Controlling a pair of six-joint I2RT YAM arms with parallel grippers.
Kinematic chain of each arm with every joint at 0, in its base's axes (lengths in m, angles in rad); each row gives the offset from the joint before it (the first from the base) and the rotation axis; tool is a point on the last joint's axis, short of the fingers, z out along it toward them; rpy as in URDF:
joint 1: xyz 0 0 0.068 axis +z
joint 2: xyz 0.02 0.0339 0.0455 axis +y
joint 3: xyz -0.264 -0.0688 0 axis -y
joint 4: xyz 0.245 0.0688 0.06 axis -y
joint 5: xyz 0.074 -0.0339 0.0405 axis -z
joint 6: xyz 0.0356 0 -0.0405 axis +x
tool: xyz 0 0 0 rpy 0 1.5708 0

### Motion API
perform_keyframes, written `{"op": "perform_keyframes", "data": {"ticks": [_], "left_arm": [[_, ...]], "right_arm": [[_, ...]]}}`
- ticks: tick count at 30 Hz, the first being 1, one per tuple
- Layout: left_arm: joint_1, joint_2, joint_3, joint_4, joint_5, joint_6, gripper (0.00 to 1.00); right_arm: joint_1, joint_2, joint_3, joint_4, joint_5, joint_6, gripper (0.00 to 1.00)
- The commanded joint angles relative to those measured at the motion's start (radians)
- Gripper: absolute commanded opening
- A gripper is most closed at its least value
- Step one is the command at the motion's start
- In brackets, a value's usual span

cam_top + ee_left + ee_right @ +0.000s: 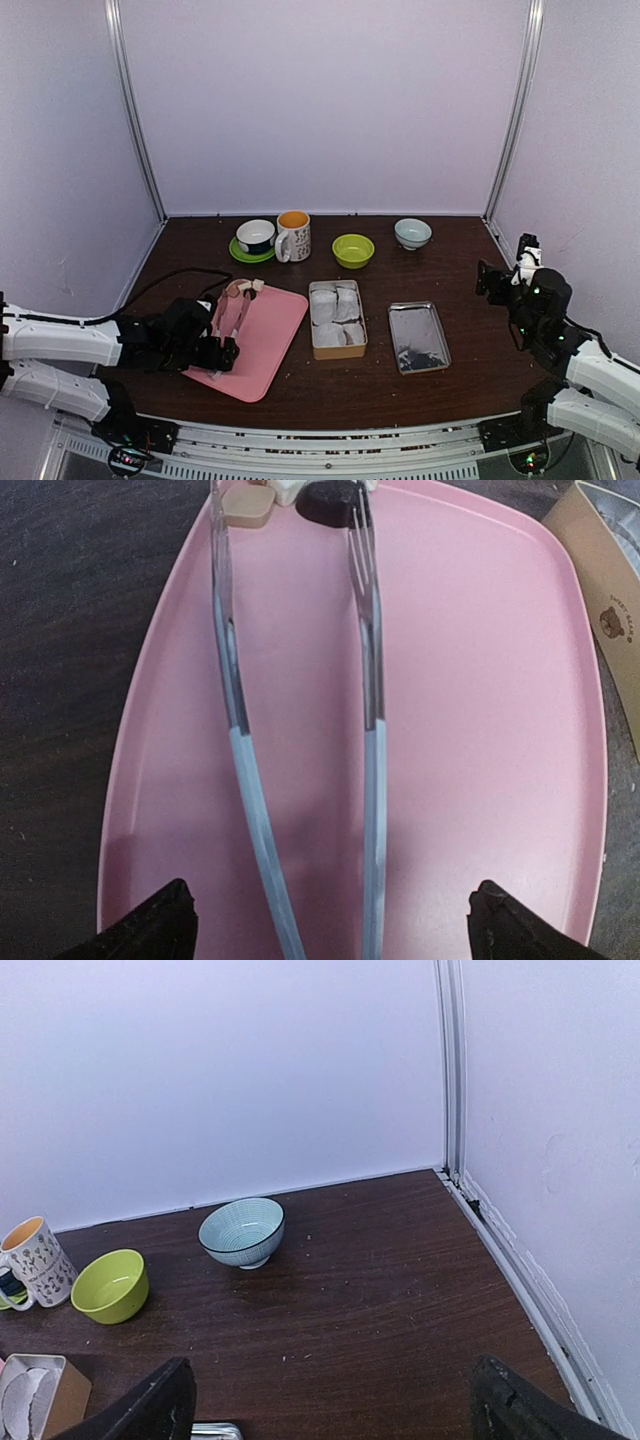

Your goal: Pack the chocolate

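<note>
On pink tray [480, 730], far end: chocolate [322, 504], tan, white, dark, at tongs [372, 680] tips.
Left hand [330, 905]: open, astride tongs at tray's near end.
Right hand [340, 1390]: open, well right of tray.

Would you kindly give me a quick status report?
Left gripper open, astride tongs on pink tray. Right gripper open, empty. Chocolate at tong tips. No obstruction seen.
</note>
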Motion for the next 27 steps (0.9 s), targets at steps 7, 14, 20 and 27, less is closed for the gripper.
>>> {"op": "perform_keyframes", "data": {"ticks": [7, 14, 20, 27], "left_arm": [[-0.014, 0.098, 0.040, 0.060, -0.088, -0.093, 0.82], [-0.021, 0.180, 0.075, 0.029, -0.121, -0.104, 0.77], [-0.047, 0.281, 0.147, -0.049, -0.176, -0.134, 0.75], [-0.054, 0.337, 0.152, -0.042, -0.166, -0.175, 0.63]], "right_arm": [[-0.004, -0.006, -0.011, 0.042, 0.002, -0.016, 0.93], [-0.004, -0.003, -0.010, 0.042, 0.005, -0.015, 0.93], [-0.004, -0.009, -0.013, 0.044, 0.010, -0.014, 0.93], [-0.004, -0.002, -0.010, 0.043, 0.013, -0.014, 0.92]]}}
